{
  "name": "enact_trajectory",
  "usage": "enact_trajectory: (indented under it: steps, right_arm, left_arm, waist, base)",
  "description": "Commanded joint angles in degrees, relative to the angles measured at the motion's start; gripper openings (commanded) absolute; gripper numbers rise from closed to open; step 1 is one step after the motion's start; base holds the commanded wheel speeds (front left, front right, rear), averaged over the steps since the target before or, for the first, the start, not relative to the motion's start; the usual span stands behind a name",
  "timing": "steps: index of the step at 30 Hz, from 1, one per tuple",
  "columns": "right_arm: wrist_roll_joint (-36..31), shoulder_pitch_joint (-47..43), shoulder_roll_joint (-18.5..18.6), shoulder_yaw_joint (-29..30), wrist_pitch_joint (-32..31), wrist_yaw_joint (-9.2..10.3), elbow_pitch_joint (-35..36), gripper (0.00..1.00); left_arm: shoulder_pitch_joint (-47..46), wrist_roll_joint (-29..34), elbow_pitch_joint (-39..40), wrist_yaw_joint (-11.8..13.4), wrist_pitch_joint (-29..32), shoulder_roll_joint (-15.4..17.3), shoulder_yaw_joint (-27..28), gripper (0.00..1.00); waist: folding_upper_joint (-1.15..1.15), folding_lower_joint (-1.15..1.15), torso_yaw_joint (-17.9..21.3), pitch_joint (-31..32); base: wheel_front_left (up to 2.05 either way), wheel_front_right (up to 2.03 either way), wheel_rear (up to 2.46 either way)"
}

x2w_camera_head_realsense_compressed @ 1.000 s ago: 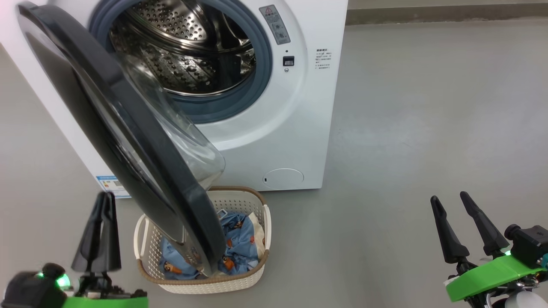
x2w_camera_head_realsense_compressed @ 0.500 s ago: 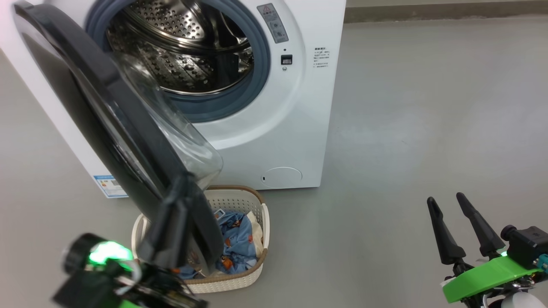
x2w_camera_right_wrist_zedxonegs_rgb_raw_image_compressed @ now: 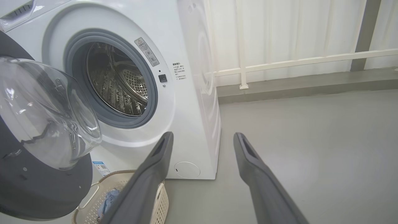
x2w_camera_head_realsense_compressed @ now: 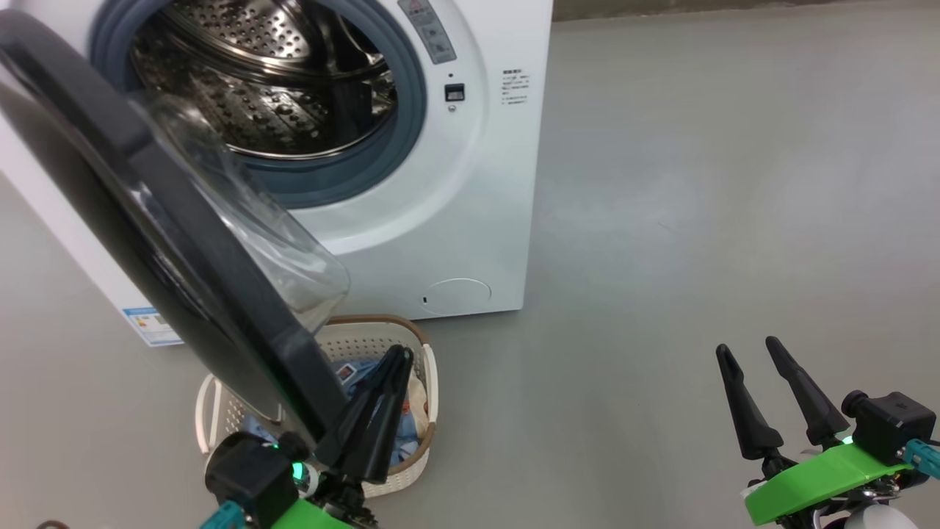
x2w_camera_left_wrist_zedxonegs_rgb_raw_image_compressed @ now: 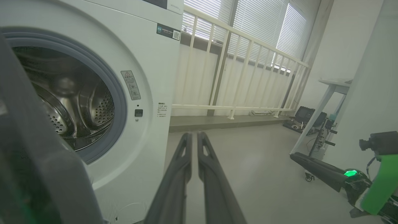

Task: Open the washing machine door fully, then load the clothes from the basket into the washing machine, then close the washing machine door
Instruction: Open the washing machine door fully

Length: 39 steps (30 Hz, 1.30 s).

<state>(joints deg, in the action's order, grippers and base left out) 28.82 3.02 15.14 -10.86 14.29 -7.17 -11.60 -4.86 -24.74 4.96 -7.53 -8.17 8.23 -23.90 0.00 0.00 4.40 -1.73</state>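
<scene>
Two long dark fingers of the left gripper [x2w_camera_head_realsense_compressed: 401,355] are pressed flat together, and nothing is held between them. The tips are raised over the small cream-white perforated plastic basket [x2w_camera_head_realsense_compressed: 369,322] with a brown woven-look rim, just beside the lower edge of the large round glossy black washing machine door [x2w_camera_head_realsense_compressed: 147,242]. Whether this edge is touched by the fingers cannot be told. The fingers of the right gripper [x2w_camera_head_realsense_compressed: 747,347] are spread wide apart and are empty. This gripper is kept high above the plain grey floor [x2w_camera_head_realsense_compressed: 661,220], well apart from the basket and from the machine.

Light blue clothes [x2w_camera_head_realsense_compressed: 416,400] with some cream-white cloth are seen inside the basket, partly hidden behind the left fingers and the door. The basket is placed on the floor directly before the big white boxy front-loading washing machine [x2w_camera_head_realsense_compressed: 455,206], under the free edge of the door. The door is swung outward on its hinge at the machine's left side, and its bulging clear glass bowl [x2w_camera_head_realsense_compressed: 250,220] is turned toward the opening. Behind it the perforated steel drum [x2w_camera_head_realsense_compressed: 242,88] is exposed, framed by the grey-blue rubber ring [x2w_camera_head_realsense_compressed: 407,125]. A round white cap [x2w_camera_head_realsense_compressed: 459,294] is set low on the front panel, and a small blue label [x2w_camera_head_realsense_compressed: 150,327] is stuck near the lower left corner.
</scene>
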Motion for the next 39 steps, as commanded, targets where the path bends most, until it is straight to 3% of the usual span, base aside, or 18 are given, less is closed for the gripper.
enact_trajectory:
  steps: [1,16,28,39]
  right_arm:
    - [0.3,2.2,0.7,-1.1,0.7,-0.32,1.1,1.00]
    - [0.0,2.4,0.3,-0.9,0.7,-0.32,1.0,1.00]
    - [0.1,2.5,0.0,-1.0,0.7,-0.32,0.7,1.00]
    - [0.4,2.3,-0.1,-1.1,0.7,-0.32,0.5,1.00]
  left_arm:
    - [-3.5,-0.4,-0.7,0.0,-0.9,0.3,1.8,0.00]
    - [-5.4,-1.9,-8.5,1.3,-1.6,1.2,4.5,0.00]
    - [-5.8,-4.8,-11.9,3.3,-1.8,0.5,7.0,0.00]
    - [-4.2,-5.9,-12.3,4.9,-1.7,2.1,9.2,0.00]
  waist:
    - [0.00,0.00,1.0,-0.5]
    - [0.00,0.00,2.7,-1.0]
    - [0.00,0.00,1.6,-0.7]
    - [0.00,0.00,-0.7,-0.8]
  base:
    - [0.00,0.00,0.00]
    - [0.00,0.00,0.00]
    - [0.00,0.00,0.00]
    - [0.00,0.00,0.00]
